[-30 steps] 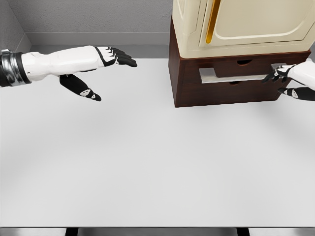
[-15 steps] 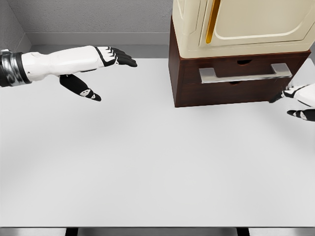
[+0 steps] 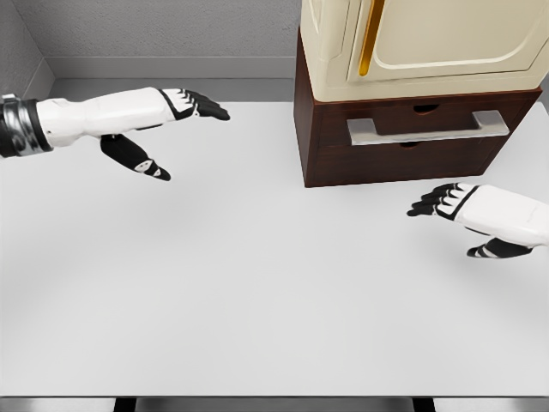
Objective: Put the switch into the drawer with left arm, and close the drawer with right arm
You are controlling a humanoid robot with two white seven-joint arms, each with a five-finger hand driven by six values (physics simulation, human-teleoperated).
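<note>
Switch: nowhere that I can see, not on the tabletop and not in either of my hands; judging from the flush drawer, I take it to be shut inside, but that is hidden from me.
Drawer: the drawer sits in the dark brown cabinet at the far right corner of the tabletop, its front level with the cabinet face, so I read it as closed.
Handle: the pale metal handle runs across the drawer front, with nothing touching it.
Left hand: my left hand hangs over the far left part of the tabletop, fingers stretched flat and thumb dropped below, holding nothing; I judge it simply parked clear of the cabinet.
Right hand: my right hand floats near the right edge, in front of the cabinet and apart from it, fingers loosely extended and empty; that fits a hand with no more pushing to do.
Cream unit: a cream appliance with a gold strip stands on top of the cabinet.
Surface: plain white and matte, with soft shadows under both arms.
Room: a grey textured wall runs behind the far edge, with a grey corner at the left.
</note>
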